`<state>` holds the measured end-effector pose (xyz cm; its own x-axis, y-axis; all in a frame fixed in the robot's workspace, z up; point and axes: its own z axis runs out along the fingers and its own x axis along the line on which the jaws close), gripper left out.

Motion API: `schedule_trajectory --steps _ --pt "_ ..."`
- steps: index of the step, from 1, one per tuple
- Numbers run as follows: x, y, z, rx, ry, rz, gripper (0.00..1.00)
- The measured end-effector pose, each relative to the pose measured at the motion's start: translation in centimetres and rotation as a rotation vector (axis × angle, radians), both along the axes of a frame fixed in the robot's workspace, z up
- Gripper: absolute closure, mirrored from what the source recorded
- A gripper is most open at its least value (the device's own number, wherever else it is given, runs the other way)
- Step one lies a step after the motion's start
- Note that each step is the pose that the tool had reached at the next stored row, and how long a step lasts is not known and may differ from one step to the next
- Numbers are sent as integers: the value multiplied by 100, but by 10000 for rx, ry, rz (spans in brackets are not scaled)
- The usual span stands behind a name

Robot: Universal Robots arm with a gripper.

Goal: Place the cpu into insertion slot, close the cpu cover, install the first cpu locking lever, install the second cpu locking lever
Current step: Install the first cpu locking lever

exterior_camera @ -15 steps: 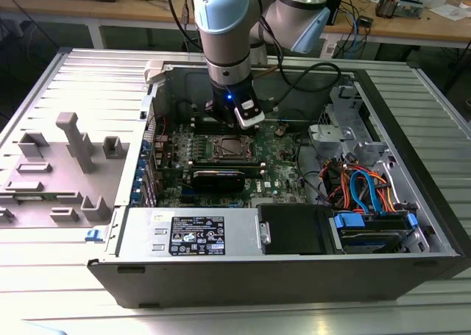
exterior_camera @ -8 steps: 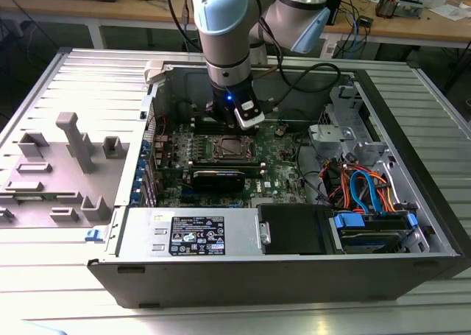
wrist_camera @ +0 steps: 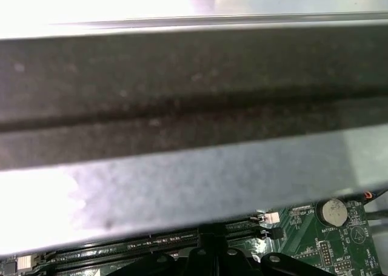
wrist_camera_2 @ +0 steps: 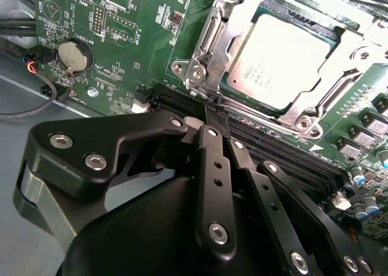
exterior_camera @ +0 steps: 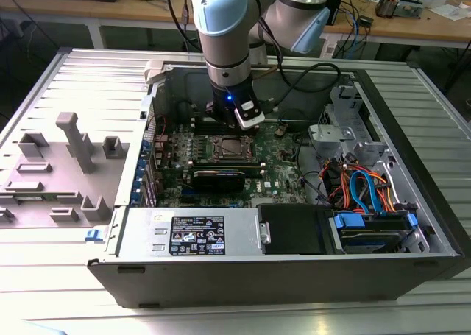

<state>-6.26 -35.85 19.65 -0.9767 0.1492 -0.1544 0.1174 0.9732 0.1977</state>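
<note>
Green motherboard, cpu just beside hand, seemingly closed

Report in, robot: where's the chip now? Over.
End effector shut. Silver-grey square cpu seated. Silver metal frame cover down, tips at its corner. Black memory slots alongside.

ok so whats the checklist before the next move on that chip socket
1. Chip lying flat in its seat: ok.
2. Cover down around the chip: ok.
3. Pincer shut, tips at the cover's near corner: ok.
4. Pincer gripping a lever end: cannot tell.
5. Both levers latched: cannot tell.
6. Pincer clear of the long black memory slots: cannot tell.
</note>
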Motion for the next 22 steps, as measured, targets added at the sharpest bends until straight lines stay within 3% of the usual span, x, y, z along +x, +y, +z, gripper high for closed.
schedule_trajectory --steps 10,16,19,22 --pt "0 -9 37 13 -10 0 89" --pt "0 -24 -2 16 -171 0 89" --pt "0 -23 -4 64 -217 0 89" --pt "-1 -24 -12 121 -307 -1 89"
